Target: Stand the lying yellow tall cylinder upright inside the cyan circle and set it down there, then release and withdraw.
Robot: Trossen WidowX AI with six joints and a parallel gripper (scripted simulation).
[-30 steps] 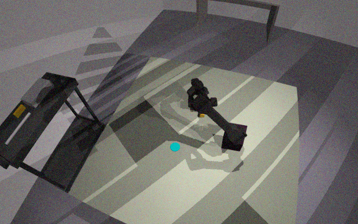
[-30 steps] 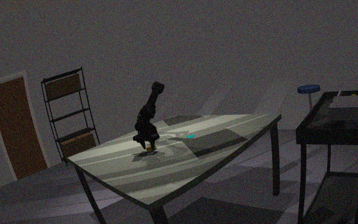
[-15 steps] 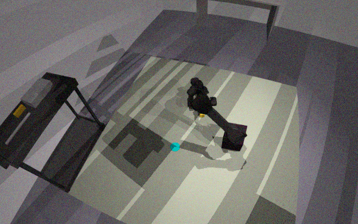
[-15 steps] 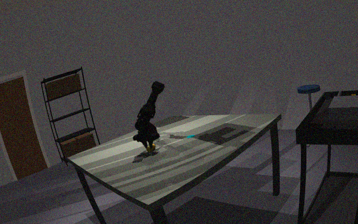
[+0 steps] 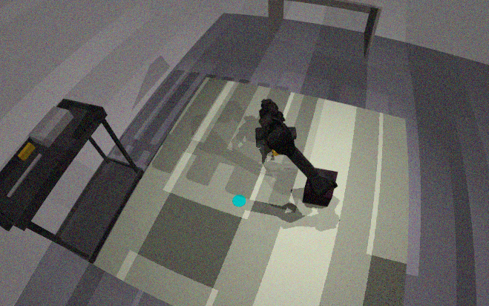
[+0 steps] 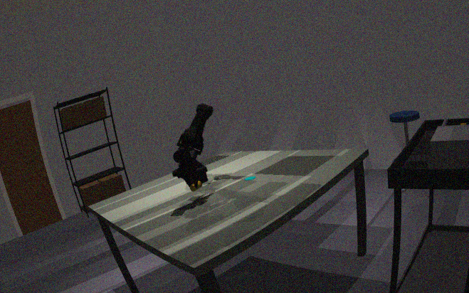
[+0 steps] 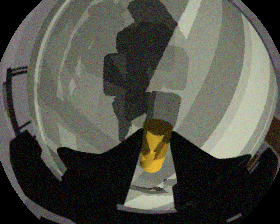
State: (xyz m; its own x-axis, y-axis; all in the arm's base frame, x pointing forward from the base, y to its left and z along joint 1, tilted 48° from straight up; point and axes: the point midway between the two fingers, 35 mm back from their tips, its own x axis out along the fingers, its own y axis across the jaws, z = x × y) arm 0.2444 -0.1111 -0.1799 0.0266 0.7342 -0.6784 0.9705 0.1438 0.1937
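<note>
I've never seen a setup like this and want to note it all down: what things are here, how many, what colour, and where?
Cylinder: one, yellow, between the end effector's fingers
Circle: one, cyan, on the table
Table: one, streaked grey-green top, under the arm
Workbench: one, black, beside the table
Stool: one, blue seat, behind the workbench
Shelf rack: one, black, by the wall
Boxes: two, brown, on the rack
Door: one, brown, left of the rack
Arm: one, black, over the table
End effector: one, black, closed on the cylinder
</note>
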